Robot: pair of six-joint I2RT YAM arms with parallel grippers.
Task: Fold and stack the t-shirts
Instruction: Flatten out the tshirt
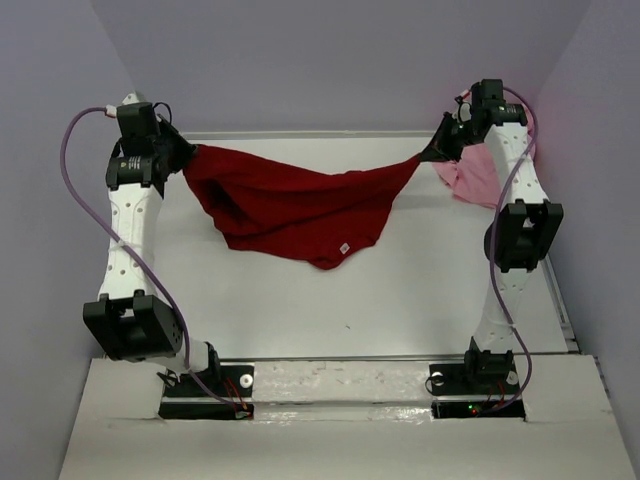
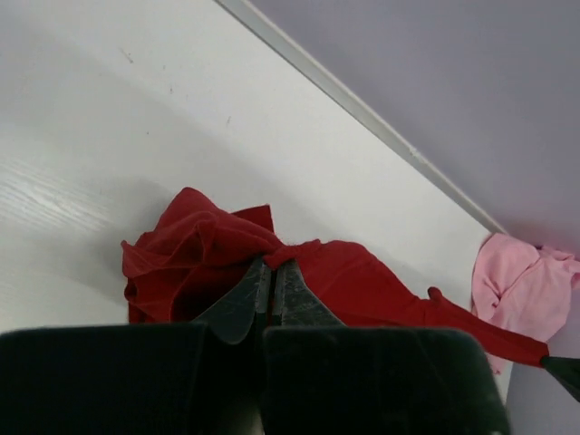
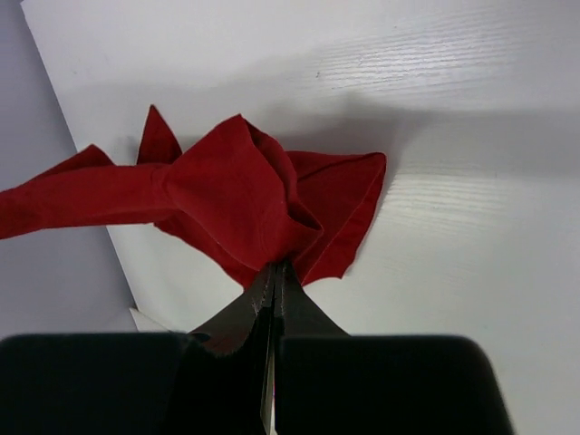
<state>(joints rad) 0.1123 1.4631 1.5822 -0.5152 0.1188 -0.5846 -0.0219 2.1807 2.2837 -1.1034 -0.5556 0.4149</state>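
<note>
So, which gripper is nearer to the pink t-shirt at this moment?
The right. The right gripper holds one end of the dark red t-shirt just beside the pink t-shirt; the left gripper holds the other end, far across the table.

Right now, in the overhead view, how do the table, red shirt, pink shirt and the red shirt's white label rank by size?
1. table
2. dark red t-shirt
3. light pink t-shirt, partly hidden behind the right arm, full size unsure
4. white label
</note>
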